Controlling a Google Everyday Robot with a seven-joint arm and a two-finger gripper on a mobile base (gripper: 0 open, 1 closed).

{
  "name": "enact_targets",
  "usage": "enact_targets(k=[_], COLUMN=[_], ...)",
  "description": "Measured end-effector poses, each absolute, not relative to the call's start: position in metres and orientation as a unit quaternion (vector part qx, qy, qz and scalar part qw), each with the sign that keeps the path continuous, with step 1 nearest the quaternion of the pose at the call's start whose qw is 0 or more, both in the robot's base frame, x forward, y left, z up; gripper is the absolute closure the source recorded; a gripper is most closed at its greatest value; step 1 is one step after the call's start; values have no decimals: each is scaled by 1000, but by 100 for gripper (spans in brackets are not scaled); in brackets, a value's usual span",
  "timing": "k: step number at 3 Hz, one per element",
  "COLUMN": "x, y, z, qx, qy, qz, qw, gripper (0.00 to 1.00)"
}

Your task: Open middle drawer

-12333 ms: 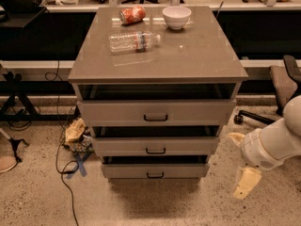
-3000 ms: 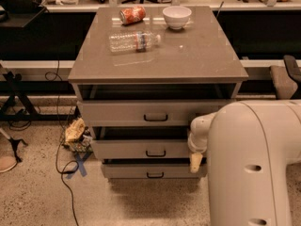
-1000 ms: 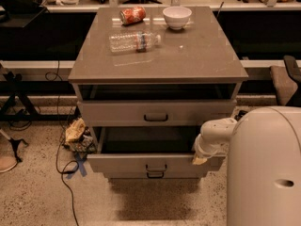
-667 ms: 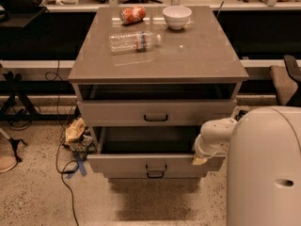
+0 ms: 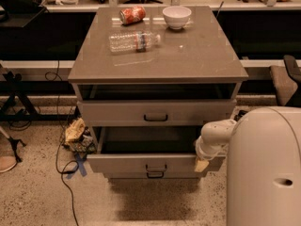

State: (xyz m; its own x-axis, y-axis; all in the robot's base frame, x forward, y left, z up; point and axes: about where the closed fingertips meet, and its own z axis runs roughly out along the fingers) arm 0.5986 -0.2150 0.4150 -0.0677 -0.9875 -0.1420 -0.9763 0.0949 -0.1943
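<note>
In your camera view, the middle drawer [image 5: 117, 164] stood pulled well out beneath the top drawer [image 5: 113, 112]. That was probably because your claw [image 5: 202, 165] sat against the right end of its front. You could not tell how wide the claw was or whether it held anything. The arm [image 5: 263, 168] hid that corner.

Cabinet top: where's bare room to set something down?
The grey-brown cabinet top is bare across its front half, from the clear plastic bottle to the front edge, and along its right side below the white bowl. The back is crowded: red soda can, bottle and bowl. The hand is at the right end of the pulled-out middle drawer.
</note>
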Motion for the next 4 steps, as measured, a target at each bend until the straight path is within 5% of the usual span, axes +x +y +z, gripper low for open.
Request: enact_targets(k=[3,4], x=[562,549], y=[-215,-214], z=[411,408], qx=[-679,-681], qy=[730,728], qz=[13,28], qw=[81,71], gripper=[0,15])
